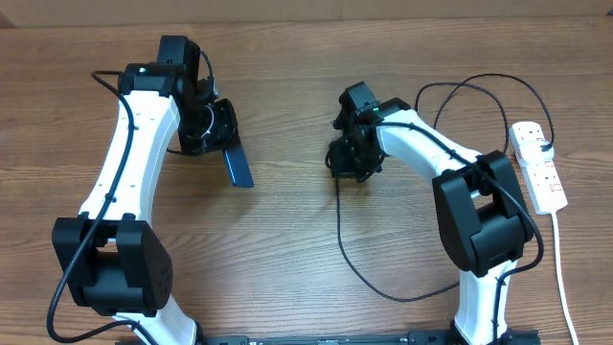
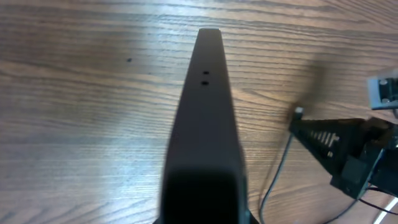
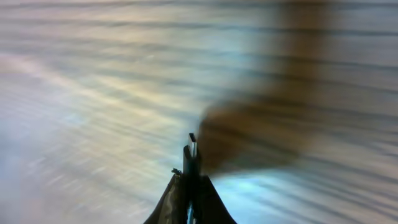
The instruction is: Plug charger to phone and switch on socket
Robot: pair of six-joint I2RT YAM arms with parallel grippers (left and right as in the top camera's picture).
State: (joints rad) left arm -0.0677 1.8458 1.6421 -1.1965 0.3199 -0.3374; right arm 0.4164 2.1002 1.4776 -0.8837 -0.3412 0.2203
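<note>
left claw clamped on phone | right claw pinching charger tip | socket markings too small to read

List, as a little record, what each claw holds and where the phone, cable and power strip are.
left claw: shut on the phone
right claw: shut on the cable tip
phone and tip: apart, not joined
cable: loops across the table to the power strip
power strip: flat at the table's right edge

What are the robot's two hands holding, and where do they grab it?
The left gripper holds the phone by one end. The right gripper pinches the charger just behind its connector tip.
</note>
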